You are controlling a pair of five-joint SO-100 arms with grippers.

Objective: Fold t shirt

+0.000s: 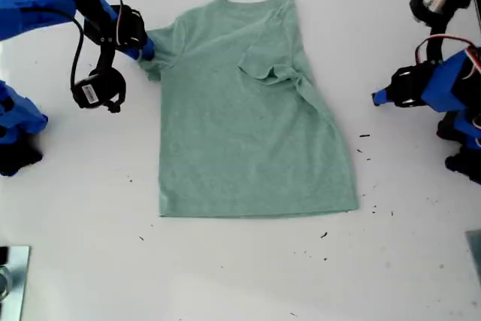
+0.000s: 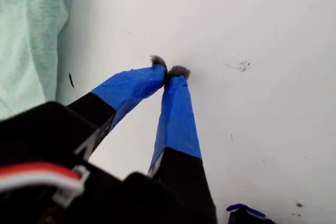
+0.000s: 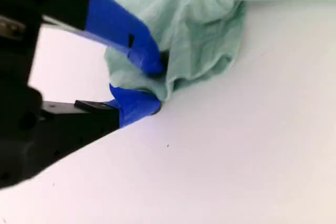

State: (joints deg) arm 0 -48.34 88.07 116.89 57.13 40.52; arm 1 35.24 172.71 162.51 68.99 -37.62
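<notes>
Pinching t shirt (image 3: 194,30), second pincer (image 3: 157,85).

Sleeve of t shirt (image 1: 252,122) on exterior view's left partly hidden behind my second gripper (image 1: 147,50). In second wrist view, cloth (image 3: 194,30) runs off frame; pinched edge buried between blue fingertips (image 3: 149,61). Metal object (image 1: 11,280) at exterior view's lower left corner cut off, kind unclear. Dark specks (image 1: 325,235) on table (image 1: 240,276) too small to name, perhaps lint.
</notes>
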